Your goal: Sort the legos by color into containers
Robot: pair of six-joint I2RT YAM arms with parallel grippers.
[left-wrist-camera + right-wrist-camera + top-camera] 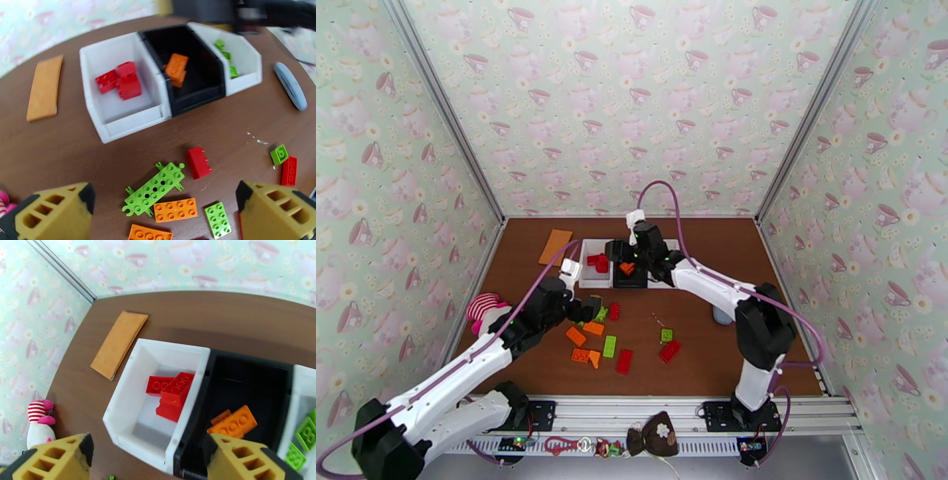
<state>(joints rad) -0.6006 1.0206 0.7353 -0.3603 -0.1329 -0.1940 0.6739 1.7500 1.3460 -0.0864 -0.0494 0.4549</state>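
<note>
Three containers (130, 118) are standing together: three red legos (120, 81) in one, two orange legos (176, 69) in another; left gripper (166, 209) and right gripper (146, 457) are gaping empty.

We're looking into a robot lab test cell, no question: a brown bench (711, 355) boxed in on three sides by panels of teacup wallpaper (632, 95) set between bare aluminium posts (441, 106). Along the near edge runs a slotted aluminium rail (632, 412) with the left arm (466, 367) and right arm (711, 286) bolted to it. Purple cables (657, 182) loop off them, and little lit circuit boards (513, 444) sit just below.
</note>
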